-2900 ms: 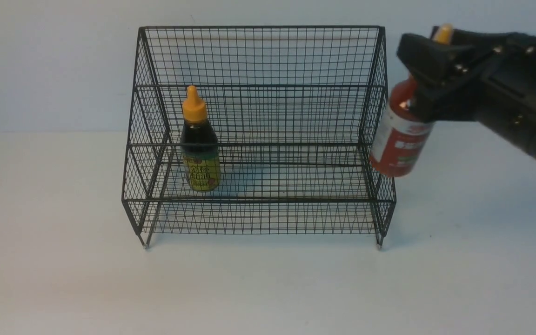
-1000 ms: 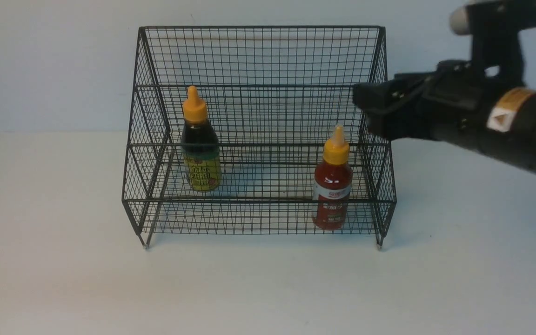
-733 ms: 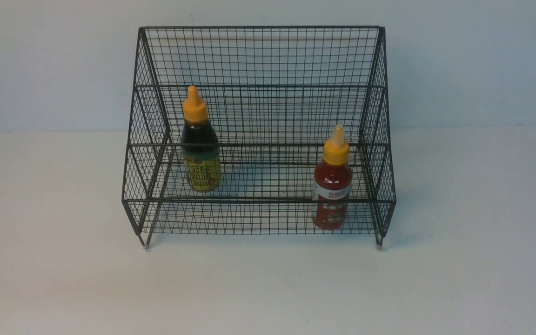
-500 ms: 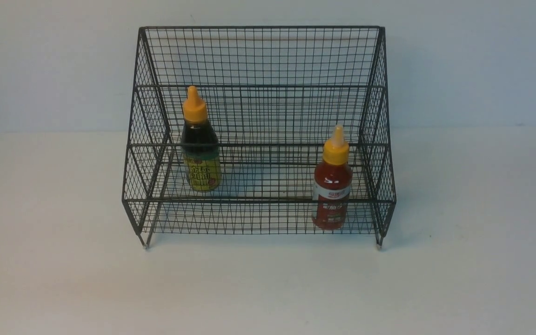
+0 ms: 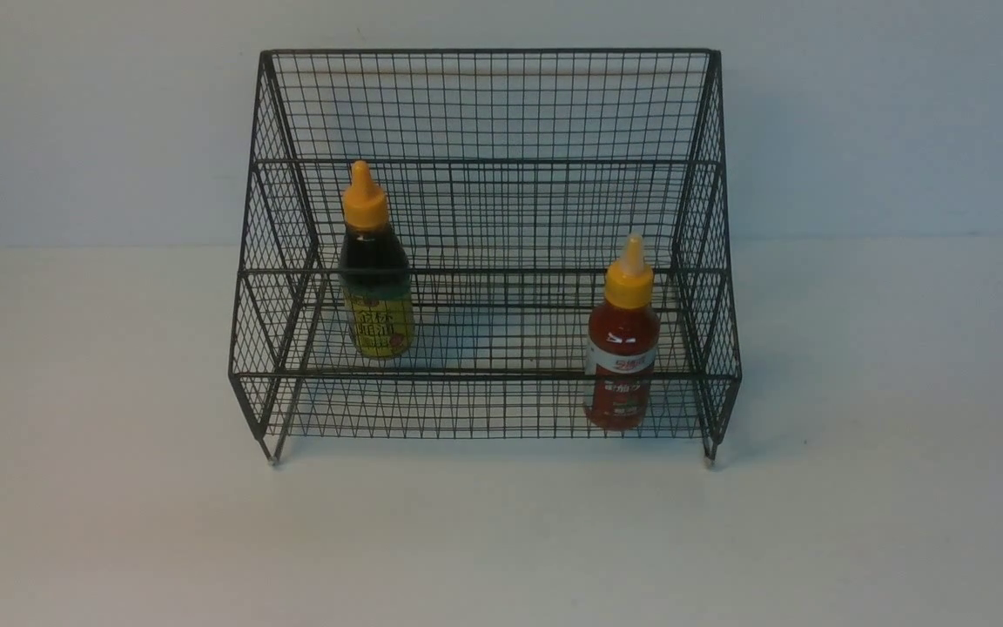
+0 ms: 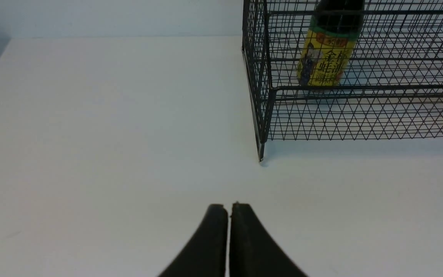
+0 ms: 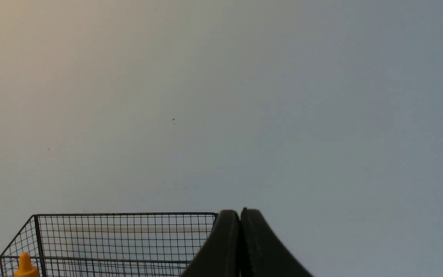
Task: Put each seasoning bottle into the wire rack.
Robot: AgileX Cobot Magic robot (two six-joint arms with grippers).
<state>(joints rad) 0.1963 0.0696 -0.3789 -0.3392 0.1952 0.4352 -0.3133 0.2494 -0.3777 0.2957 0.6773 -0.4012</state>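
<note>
The black wire rack [image 5: 484, 104] stands mid-table in the front view. The dark bottle with the yellow-green label [image 5: 375, 266] stands upright on its upper tier at the left. The red sauce bottle [image 5: 623, 335] stands upright on the lower tier at the right. Neither gripper shows in the front view. In the left wrist view my left gripper [image 6: 228, 206] is shut and empty above bare table, short of the rack's corner [image 6: 260, 115] and the dark bottle [image 6: 325, 54]. In the right wrist view my right gripper [image 7: 240, 211] is shut and empty, raised, facing the wall above the rack's top edge [image 7: 121, 214].
The white table [image 5: 501, 540] runs round the rack, with a pale wall [image 5: 885, 113] close behind it. An orange cap tip [image 7: 24, 267] shows in the right wrist view.
My right gripper carried the red bottle to the rack, left it standing on the lower tier, then drew back right and up out of the front view. Since then the scene holds still.
</note>
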